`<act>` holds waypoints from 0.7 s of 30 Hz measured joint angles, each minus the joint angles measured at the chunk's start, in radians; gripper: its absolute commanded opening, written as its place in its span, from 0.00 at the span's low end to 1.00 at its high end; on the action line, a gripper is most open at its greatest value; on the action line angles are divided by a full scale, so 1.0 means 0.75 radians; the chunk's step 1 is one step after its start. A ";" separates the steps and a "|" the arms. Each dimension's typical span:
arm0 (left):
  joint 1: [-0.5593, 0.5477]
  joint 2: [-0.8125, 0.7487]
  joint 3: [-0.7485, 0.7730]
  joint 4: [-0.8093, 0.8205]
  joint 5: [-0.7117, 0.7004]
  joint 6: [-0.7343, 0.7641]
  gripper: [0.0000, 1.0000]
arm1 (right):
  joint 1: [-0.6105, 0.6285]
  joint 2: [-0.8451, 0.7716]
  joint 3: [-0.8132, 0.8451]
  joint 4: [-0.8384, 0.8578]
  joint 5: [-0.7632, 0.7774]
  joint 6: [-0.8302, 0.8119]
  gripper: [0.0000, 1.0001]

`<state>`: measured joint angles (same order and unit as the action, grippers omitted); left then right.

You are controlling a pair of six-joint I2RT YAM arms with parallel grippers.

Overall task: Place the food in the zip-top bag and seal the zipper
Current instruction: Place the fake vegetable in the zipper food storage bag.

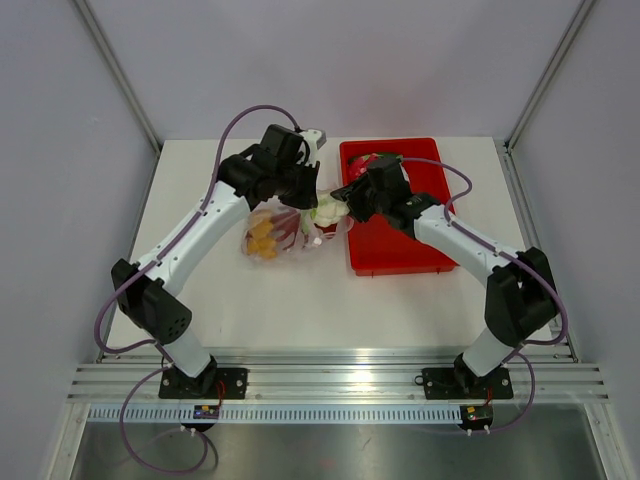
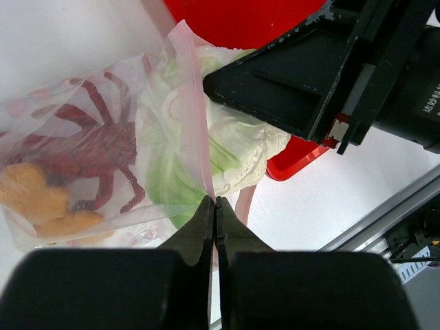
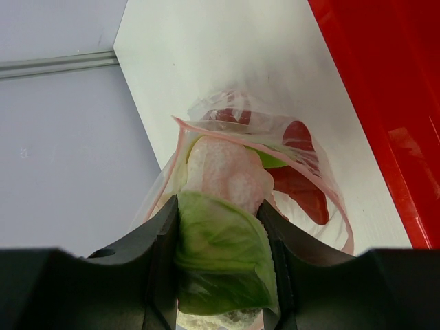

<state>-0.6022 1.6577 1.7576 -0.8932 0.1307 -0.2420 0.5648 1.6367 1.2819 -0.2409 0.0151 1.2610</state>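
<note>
While left claw (image 2: 215,201) pinches zipper (image 2: 199,117), right claw (image 3: 218,206) holds cauliflower piece (image 3: 221,258) partway inside open zip-top bag (image 2: 75,130).

Clear, thin, crinkly plastic zip-top bag (image 2: 69,124), glossy; smooth, shiny red plastic tray (image 1: 395,250); matt white tabletop (image 1: 280,300); ribbed bare-metal rail (image 1: 330,380).

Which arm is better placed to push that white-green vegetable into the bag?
The right arm: its jaws hold the vegetable at the bag's mouth, while the left jaws are shut on the zipper, holding it open.
</note>
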 measured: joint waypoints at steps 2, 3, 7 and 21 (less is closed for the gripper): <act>0.000 -0.004 -0.001 0.000 0.003 0.006 0.00 | -0.004 0.006 0.000 0.001 0.000 -0.001 0.00; 0.000 -0.006 -0.002 0.000 0.004 0.008 0.00 | -0.004 0.010 0.000 0.001 0.000 -0.002 0.00; 0.000 -0.013 -0.010 0.002 0.018 0.008 0.00 | 0.006 0.040 0.006 0.005 -0.007 -0.023 0.00; 0.002 -0.010 0.001 -0.006 0.067 -0.033 0.00 | 0.166 0.173 0.139 -0.027 -0.012 -0.161 0.53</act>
<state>-0.6010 1.6501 1.7580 -0.8978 0.1810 -0.2668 0.6891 1.7668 1.3861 -0.2615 0.0063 1.1404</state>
